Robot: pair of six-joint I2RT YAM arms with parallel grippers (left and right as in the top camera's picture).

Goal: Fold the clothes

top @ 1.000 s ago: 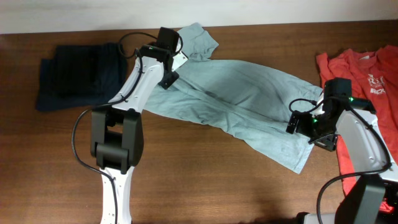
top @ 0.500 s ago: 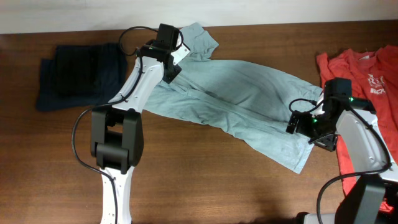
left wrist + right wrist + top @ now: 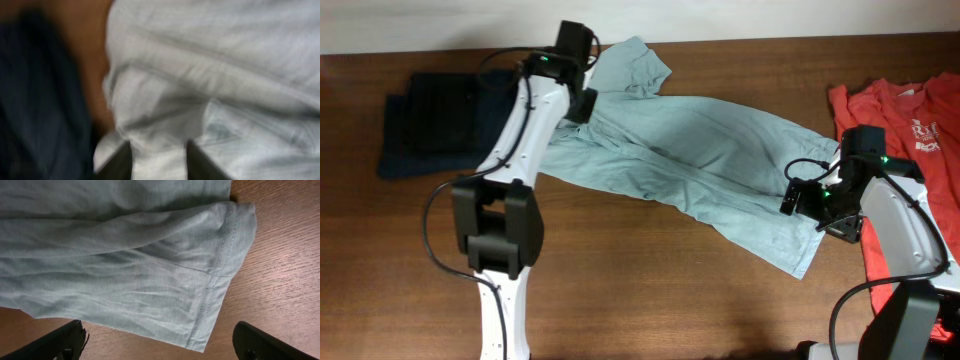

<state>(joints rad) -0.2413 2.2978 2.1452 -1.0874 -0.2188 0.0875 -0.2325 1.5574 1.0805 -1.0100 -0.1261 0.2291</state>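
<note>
Pale grey-blue soft T-shirt point(image 3: 710, 150) spread across the brown wooden counter point(image 3: 650, 290).
Left pincer point(image 3: 585, 105) sits on its left end, blurry, partly open and gripping nothing; right pincer point(image 3: 798, 203) hangs wide open, empty, over the right hem.

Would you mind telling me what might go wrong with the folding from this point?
The left pincer is partly open, with no shirt between its fingers, close beside the navy pile; a later pull may drag cloth over it. The right pincer hangs open over a doubled corner and might catch only one layer.
</note>
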